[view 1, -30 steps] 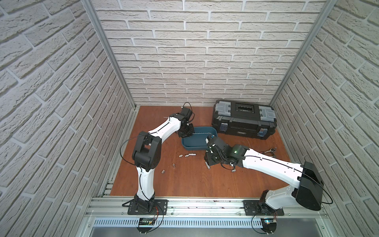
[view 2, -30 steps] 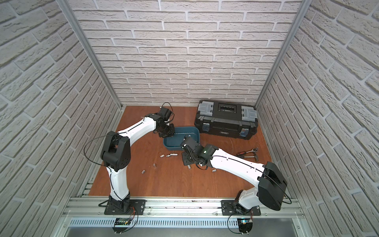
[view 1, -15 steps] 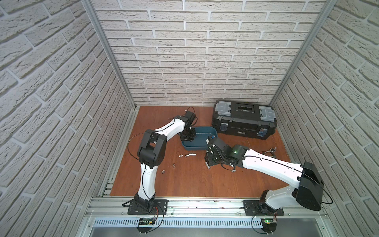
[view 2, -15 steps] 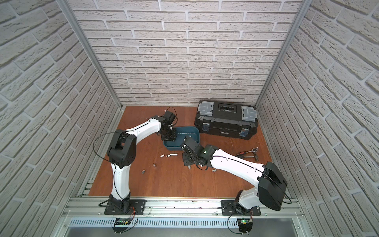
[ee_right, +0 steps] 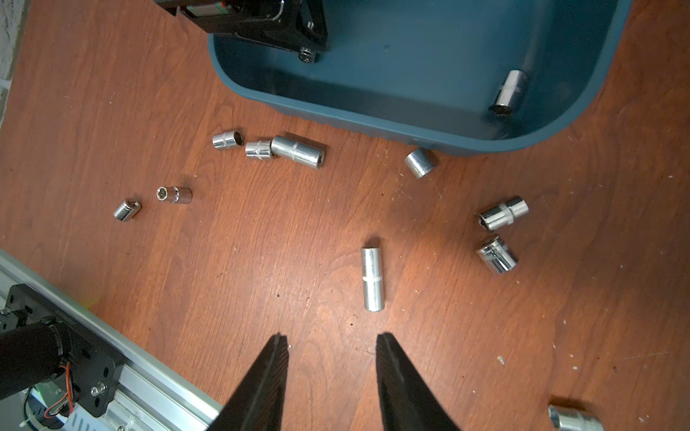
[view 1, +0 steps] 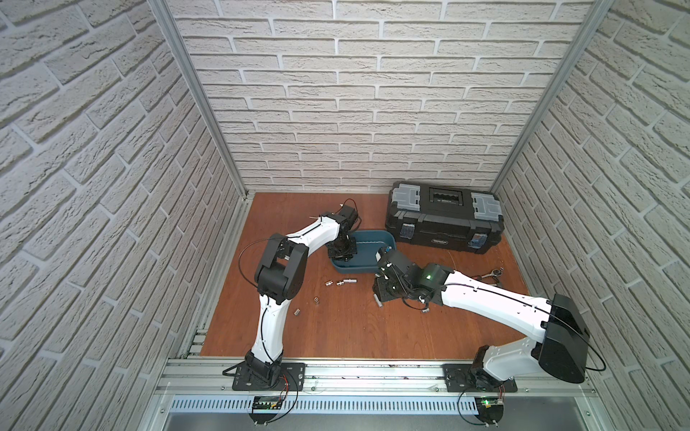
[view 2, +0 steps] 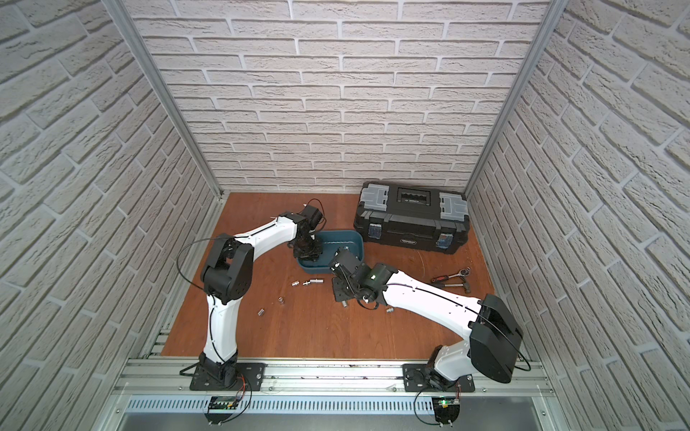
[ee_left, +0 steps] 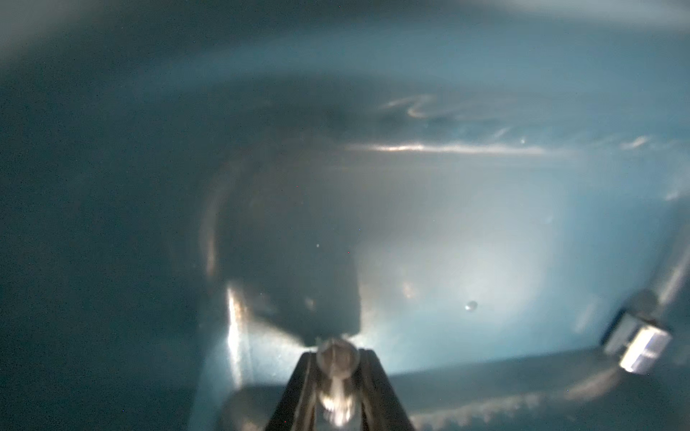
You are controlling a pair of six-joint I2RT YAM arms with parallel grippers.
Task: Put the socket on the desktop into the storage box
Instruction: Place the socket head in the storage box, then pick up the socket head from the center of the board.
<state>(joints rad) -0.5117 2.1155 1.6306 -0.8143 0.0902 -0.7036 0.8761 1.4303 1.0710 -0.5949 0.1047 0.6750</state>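
Shows the reddish-brown desktop (view 1: 336, 328) as the whole floor of the brick-walled cell. Places the black toolbox (view 1: 444, 220) along its far side and the teal storage box (view 1: 354, 269) just beside that, toward the middle.

Sets the left gripper (ee_left: 336, 354) inside the storage box, jaws close on either side of a small socket (ee_left: 336, 373). Cannot tell through the blur whether clamped on it or merely flanking it.

Sets the right gripper (ee_right: 330, 337) over bare wood near the box, jaws apart with nothing between.

Marks a ratchet wrench (view 2: 453, 275) on the wood in front of the toolbox.

Locates a second socket (ee_right: 509, 91) on its side within the box, by a rounded corner.

Locates a long socket (ee_right: 372, 278) on the desktop just ahead of the right fingertips (ee_right: 384, 341), apart from them.

Marks more loose sockets on the wood:
- a trio of sockets (ee_right: 297, 151) in a row near the box wall
- a single socket (ee_right: 420, 162) just beside that wall
- a pair of sockets (ee_right: 502, 218) off to one side
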